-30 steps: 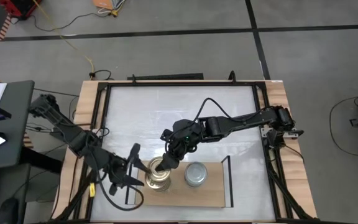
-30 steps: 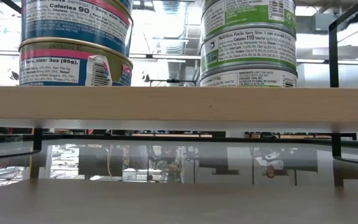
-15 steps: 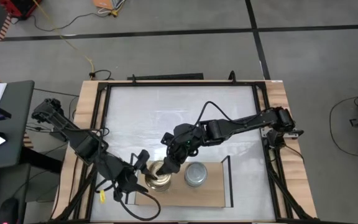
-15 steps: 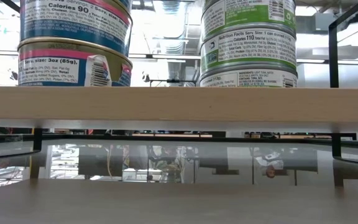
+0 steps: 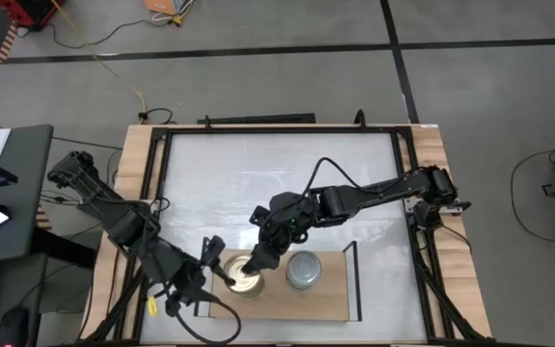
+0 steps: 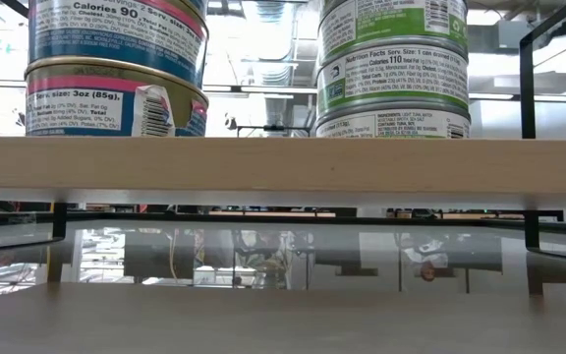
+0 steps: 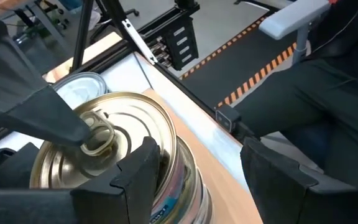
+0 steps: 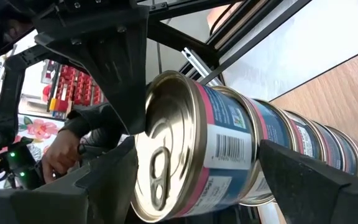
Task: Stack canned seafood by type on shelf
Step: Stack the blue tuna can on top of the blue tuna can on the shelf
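Note:
The shelf [image 5: 326,299] is a light wooden board at the table's near edge. On it stand two stacks of canned seafood: gold-lidded tins with pink and blue labels [image 5: 244,282] [image 6: 116,69] on the left, and silver-lidded green-labelled tins [image 5: 303,271] [image 6: 391,69] on the right. My left gripper [image 5: 215,258] [image 7: 197,162] is open at the gold stack's left side, nothing between its fingers. My right gripper [image 5: 258,260] [image 8: 194,155] is open over the gold stack's top tin [image 8: 191,137]. One of its fingers is above the lid, the other beside the stack. My left gripper touches the top gold tin with the outer side of one finger [image 7: 143,163], its tip over the lid at the rim. It comes slanting down from the table's left. The tin stays on its stack. My right gripper lays one finger [image 7: 36,112] across the top tin's lid, its tip at the pull tab [image 7: 98,134], slanting down from the far right. Whether the other finger touches the stack, I cannot tell.
Black uprights [image 5: 352,280] stand at the shelf's ends and black rails [image 5: 162,193] frame the table. The white tabletop [image 5: 277,173] lies bare behind the shelf. A person's hand [image 8: 64,152] shows in the room beyond.
My left gripper has swung toward the table's near edge and in against the gold stack, rolling as it went. The stack's upper tins have slid slightly toward the table's left. My right gripper has stayed over the top tin.

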